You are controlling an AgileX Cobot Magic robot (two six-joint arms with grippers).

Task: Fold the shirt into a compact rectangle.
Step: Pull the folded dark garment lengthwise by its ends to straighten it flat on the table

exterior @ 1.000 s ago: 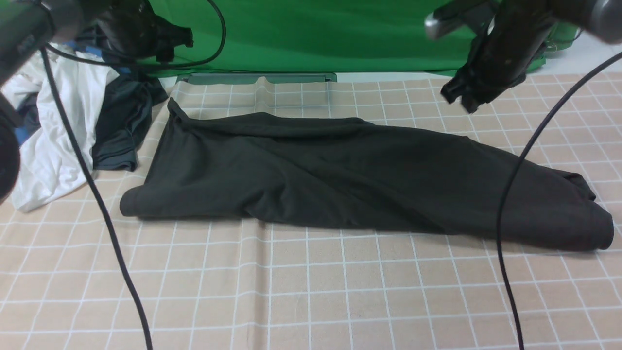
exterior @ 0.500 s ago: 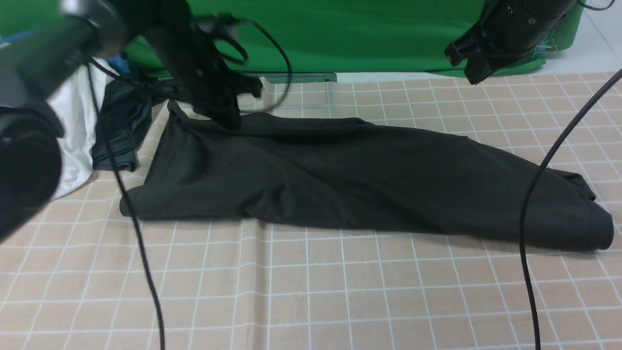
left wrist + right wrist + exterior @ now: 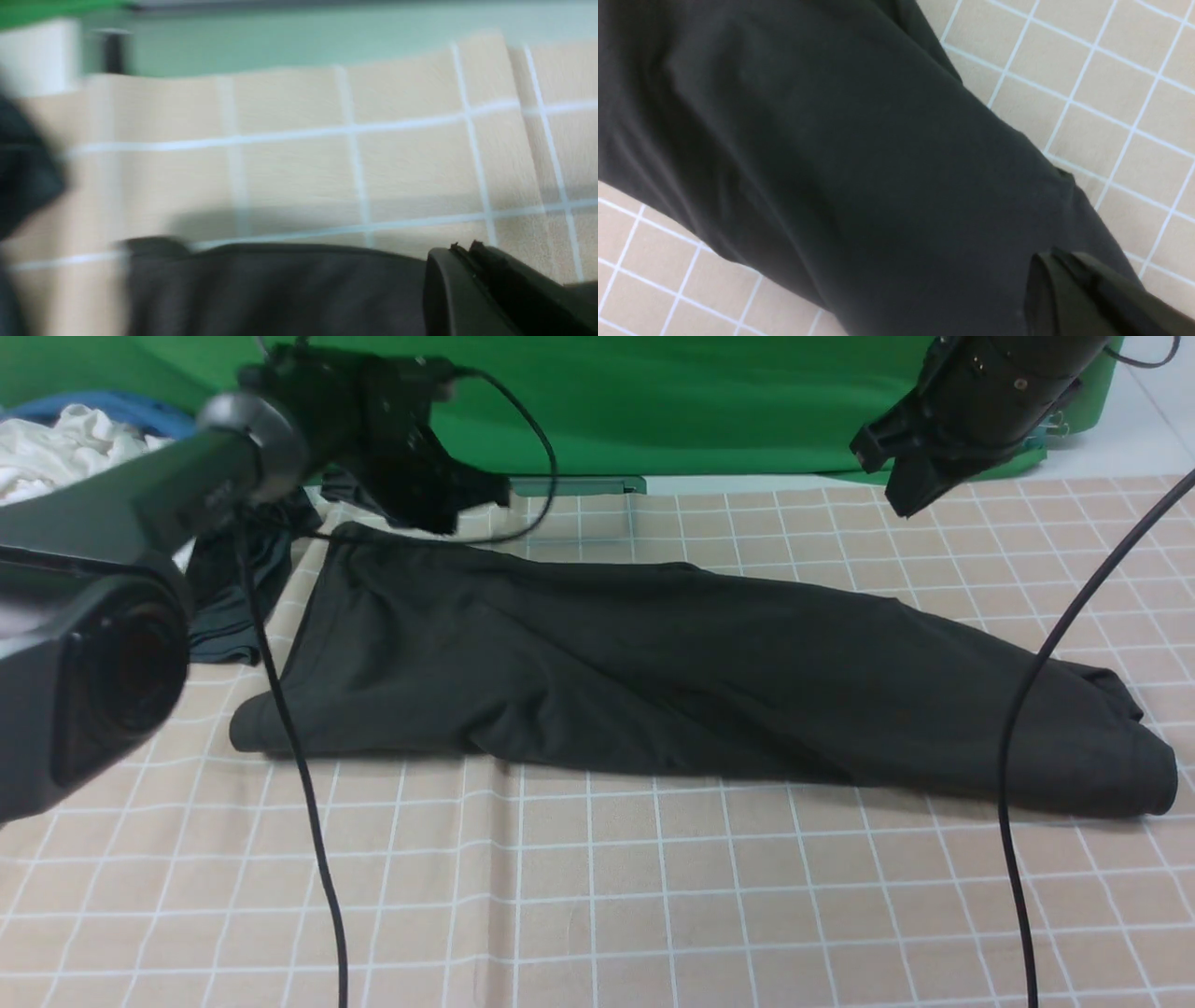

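Left gripper [image 3: 441, 521] just clamped the shirt's [image 3: 653, 663] 11 o'clock edge; right gripper [image 3: 898, 495] closed, empty: a fold can start.

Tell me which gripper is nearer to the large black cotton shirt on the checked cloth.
Left. The left gripper is at the far edge of the shirt, near its left end; the right gripper hangs higher, apart from it.

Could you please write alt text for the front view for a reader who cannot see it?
A black shirt lies folded into a long band across a beige checked tablecloth. The left gripper hovers shut by its far left corner; the right gripper hangs shut, raised at far right.
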